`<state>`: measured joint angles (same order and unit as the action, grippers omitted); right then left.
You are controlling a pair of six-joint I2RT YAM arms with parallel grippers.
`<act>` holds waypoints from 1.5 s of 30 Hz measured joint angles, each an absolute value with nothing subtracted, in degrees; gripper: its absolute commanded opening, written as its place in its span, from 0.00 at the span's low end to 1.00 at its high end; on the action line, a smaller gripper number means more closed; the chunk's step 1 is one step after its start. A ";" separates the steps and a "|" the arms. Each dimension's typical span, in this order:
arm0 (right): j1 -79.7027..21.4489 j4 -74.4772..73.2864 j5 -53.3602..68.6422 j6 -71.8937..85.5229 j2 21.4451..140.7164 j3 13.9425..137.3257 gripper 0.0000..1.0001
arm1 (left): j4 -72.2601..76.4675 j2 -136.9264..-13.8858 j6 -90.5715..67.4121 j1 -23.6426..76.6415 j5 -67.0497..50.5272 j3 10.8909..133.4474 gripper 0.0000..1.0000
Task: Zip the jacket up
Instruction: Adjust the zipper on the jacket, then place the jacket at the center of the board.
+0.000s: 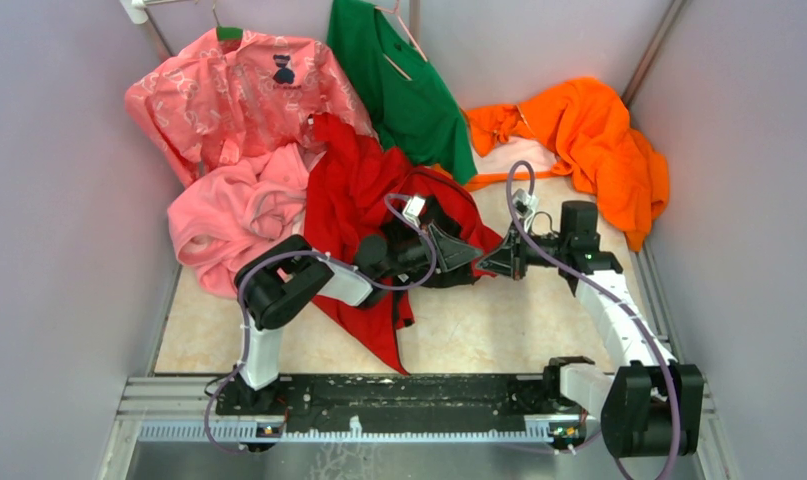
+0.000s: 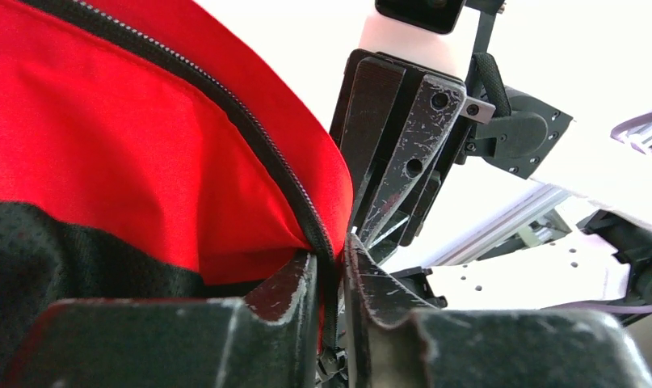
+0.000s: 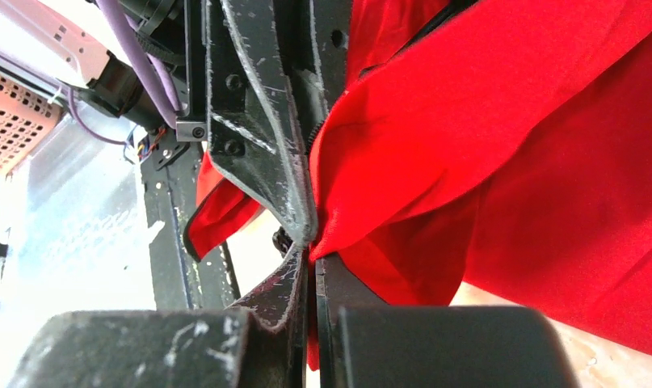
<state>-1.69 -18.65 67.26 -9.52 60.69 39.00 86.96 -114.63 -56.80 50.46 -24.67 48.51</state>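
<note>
The red jacket [image 1: 344, 200] lies crumpled in the middle of the table, and part of its dark lining shows. Both grippers meet at its right-hand edge. My left gripper [image 1: 467, 252] is shut on the jacket's dark zipper [image 2: 250, 133], which runs down between its fingertips [image 2: 330, 263]. Red cloth [image 2: 104, 129] and dark mesh lining fill the left of that view. My right gripper [image 1: 489, 262] is shut on a fold of the jacket's red edge [image 3: 508, 145], pinched at its tips [image 3: 310, 259]. The two grippers stand tip to tip, and the left one's fingers [image 3: 258, 121] rise just beyond the right one's.
A pink fleece garment [image 1: 229, 215] lies left of the jacket, with a pink patterned shirt [image 1: 229, 90] behind it. A green shirt [image 1: 399, 80] hangs at the back. An orange garment [image 1: 589, 140] is heaped at the back right. Grey walls close in both sides.
</note>
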 measured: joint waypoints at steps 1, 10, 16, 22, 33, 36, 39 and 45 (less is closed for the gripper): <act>-1.72 -18.85 67.16 -9.87 60.69 39.00 0.00 | 86.96 -114.63 -56.75 50.35 -24.69 48.45 0.35; -1.74 -22.85 65.17 -14.17 60.05 39.18 0.00 | 86.94 -110.65 -55.81 46.52 -24.53 40.51 0.54; -1.74 -27.20 59.99 -19.70 58.43 40.21 0.00 | 86.41 -103.02 -50.74 45.23 -24.53 36.45 0.57; -1.69 -30.15 54.57 -24.03 55.33 40.62 0.00 | 77.95 -91.85 -41.47 45.21 -25.08 35.31 0.58; 0.01 -32.53 47.31 -28.03 49.95 40.60 0.00 | 58.35 -71.37 -31.86 40.66 -23.70 28.53 0.99; 2.52 -32.71 44.80 -28.38 48.75 40.60 0.00 | 56.34 -69.17 -33.50 38.02 -23.79 26.52 0.99; 5.06 -32.86 42.78 -28.58 47.22 40.60 0.00 | 55.18 -68.99 -35.86 36.07 -25.23 26.39 0.98; 10.20 -33.30 38.57 -28.99 45.60 40.62 0.00 | 54.54 -71.83 -40.69 34.98 -29.91 27.55 0.85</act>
